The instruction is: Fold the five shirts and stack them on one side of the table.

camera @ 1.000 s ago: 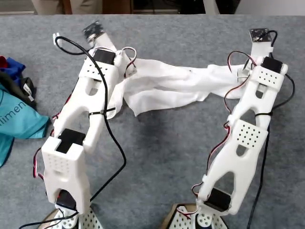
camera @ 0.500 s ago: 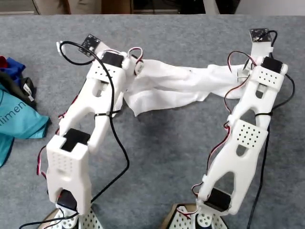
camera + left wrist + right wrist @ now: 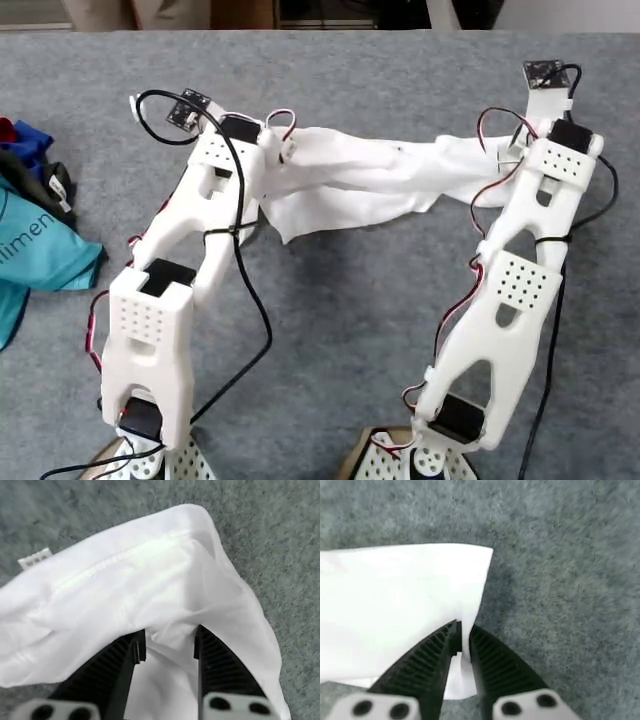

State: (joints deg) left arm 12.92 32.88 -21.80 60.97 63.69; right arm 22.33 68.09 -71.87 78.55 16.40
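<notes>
Leftmost arm has swung rightward since a second ago, moving over the shirt (image 3: 360,180) with its fingers opening. Shirt lies across the upper middle of the tabletop (image 3: 350,330). Left hand (image 3: 170,635) is part open around a bunched fold. Right hand (image 3: 463,630), narrow, pinches the opposite edge, upper right. A pile (image 3: 40,240) of other shirts sits at the left edge.

The crumpled white cloth shirt (image 3: 370,180) lies as a barrier across the far half of the grey felt-like table top (image 3: 350,320), between the white plastic left arm (image 3: 190,240) and the white plastic right arm (image 3: 530,250). This leaves bare lanes between the arms on the near side and beyond the cloth. A heap of teal, blue and dark garments (image 3: 40,240), seemingly several pieces, blocks the left edge, and a loose black cable (image 3: 266,335) loops into the middle lane.
</notes>
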